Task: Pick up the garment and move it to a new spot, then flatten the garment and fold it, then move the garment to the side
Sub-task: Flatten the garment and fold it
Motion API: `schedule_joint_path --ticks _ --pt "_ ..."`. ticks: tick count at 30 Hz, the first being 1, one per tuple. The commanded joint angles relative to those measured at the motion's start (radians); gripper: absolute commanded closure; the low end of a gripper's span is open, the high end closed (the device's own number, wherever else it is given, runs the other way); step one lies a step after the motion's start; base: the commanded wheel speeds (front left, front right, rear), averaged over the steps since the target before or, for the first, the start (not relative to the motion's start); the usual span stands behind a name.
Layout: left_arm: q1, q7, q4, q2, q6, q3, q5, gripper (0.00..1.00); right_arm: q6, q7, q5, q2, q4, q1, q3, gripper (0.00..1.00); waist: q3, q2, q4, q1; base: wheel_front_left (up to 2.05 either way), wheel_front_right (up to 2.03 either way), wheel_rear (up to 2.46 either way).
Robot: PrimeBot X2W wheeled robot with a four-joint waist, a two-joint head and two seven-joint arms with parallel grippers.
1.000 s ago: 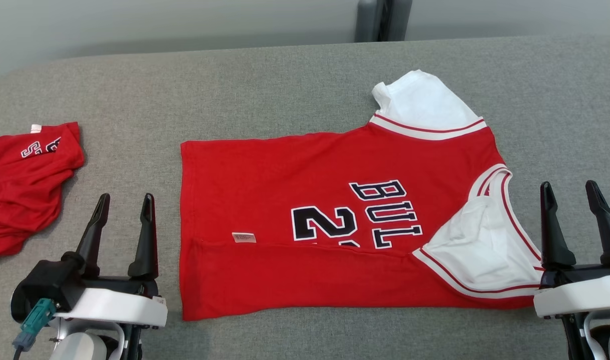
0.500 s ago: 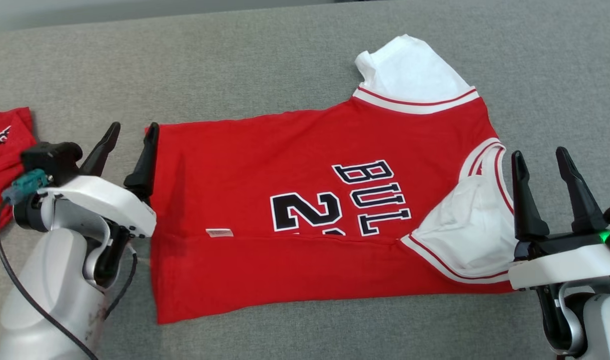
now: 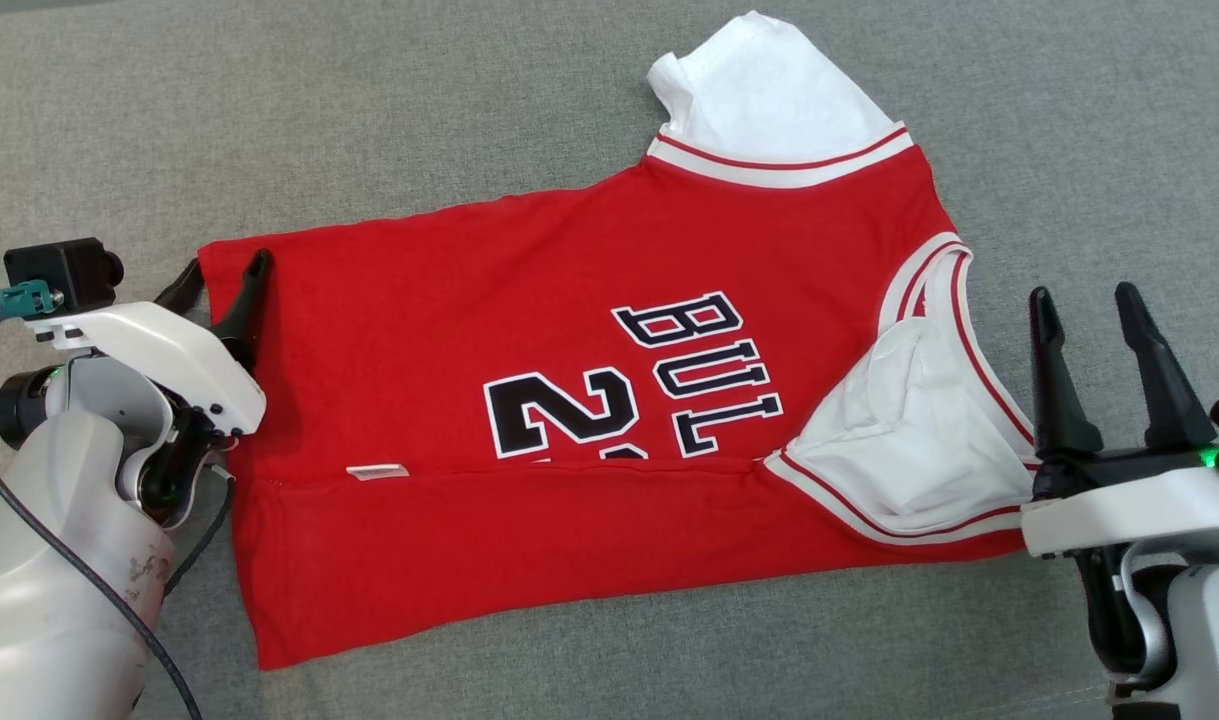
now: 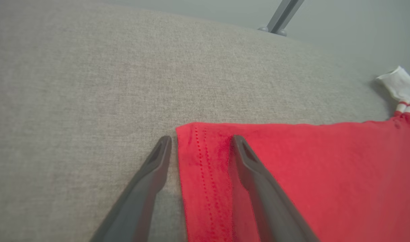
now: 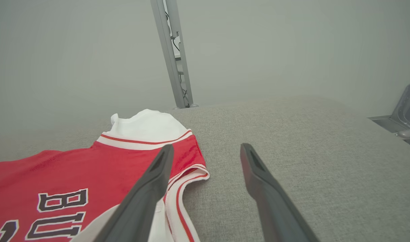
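Observation:
The garment [image 3: 529,300] is a red jersey with white sleeves and black lettering, spread on the grey table [image 3: 369,100], its near long edge folded up over the front. My left gripper [image 3: 224,275] stands open at the far left hem corner. In the left wrist view one finger [image 4: 151,178] lies over the grey cloth and the other rests over the red fabric [image 4: 309,168], so my left gripper [image 4: 201,139] straddles the stitched hem. My right gripper [image 3: 1084,293] is open and empty, just right of the white-trimmed neckline. My right gripper [image 5: 206,147] points along the table beside the jersey [image 5: 57,168].
One white sleeve [image 3: 769,90] sticks out at the far side of the jersey. A metal post [image 5: 171,53] rises behind the table's far edge, and more metal framing [image 5: 406,111] stands off the right side. Bare grey cloth surrounds the jersey.
The head camera has tipped and turned, so the whole picture shifted. My left arm reached forward from the near left to the jersey's far hem corner. The right gripper stayed beside the neckline.

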Motion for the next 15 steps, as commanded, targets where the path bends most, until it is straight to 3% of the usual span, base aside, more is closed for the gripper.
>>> schedule_joint_path --ticks 1,5,10,15 --pt "-0.003 0.000 0.002 0.007 -0.005 -0.015 -0.021 1.00 0.000 0.000 0.008 -0.010 0.002 -0.020 -0.013 0.00 0.001 0.0000 0.001 0.0000 0.00 0.00 0.00" --pt "-0.017 -0.020 -0.008 0.027 -0.005 -0.073 -0.062 1.00 0.000 0.016 0.043 -0.050 0.039 -0.095 -0.061 0.00 0.009 0.0000 0.005 0.0000 0.00 0.00 0.00" --pt "-0.056 -0.049 -0.017 0.028 -0.004 -0.143 -0.087 1.00 0.000 0.055 0.091 -0.148 0.159 -0.279 -0.099 0.00 0.031 0.0000 0.046 0.0000 0.00 0.00 0.00" --pt "-0.118 -0.067 -0.025 -0.005 -0.003 -0.220 -0.110 1.00 0.000 0.112 0.115 -0.243 0.318 -0.496 -0.043 0.00 0.073 0.0000 0.125 0.0000 0.00 0.00 0.00"
